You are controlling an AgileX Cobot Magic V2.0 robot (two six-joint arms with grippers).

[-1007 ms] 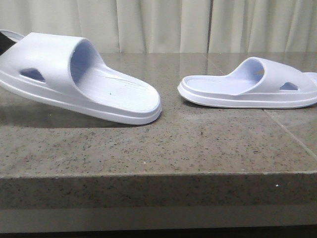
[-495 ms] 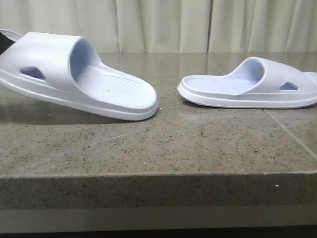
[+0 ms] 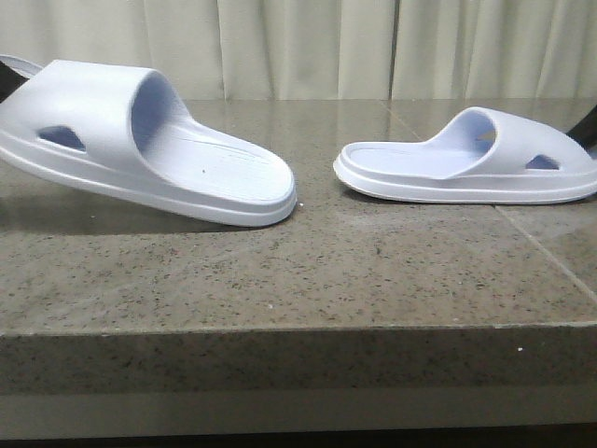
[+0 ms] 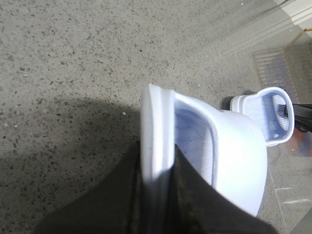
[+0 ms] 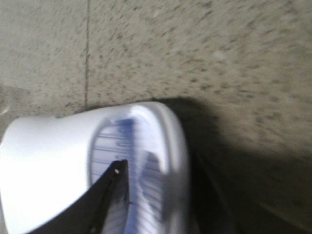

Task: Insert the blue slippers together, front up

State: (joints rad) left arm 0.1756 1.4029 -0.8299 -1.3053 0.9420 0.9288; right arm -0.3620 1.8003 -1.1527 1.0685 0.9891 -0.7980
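Observation:
The left blue slipper (image 3: 140, 140) hangs tilted above the stone table, strap end high at the left and heel low toward the middle. My left gripper (image 4: 157, 163) is shut on the edge of its sole (image 4: 156, 122); only a dark bit of that gripper (image 3: 11, 77) shows in the front view. The right blue slipper (image 3: 466, 168) lies flat on the table at the right and also shows in the left wrist view (image 4: 265, 114). My right gripper (image 5: 161, 168) is open astride its sole rim (image 5: 173, 146), one finger (image 5: 114, 183) over the footbed, the other outside.
The grey speckled stone table (image 3: 308, 271) has its front edge near the camera. A tile seam (image 3: 541, 247) runs across its right side. Pale curtains (image 3: 308, 47) hang behind the table.
The left slipper has shifted slightly to the left. A dark part of my right gripper has come into the front view at the right slipper's far end, and that slipper has nudged slightly left.

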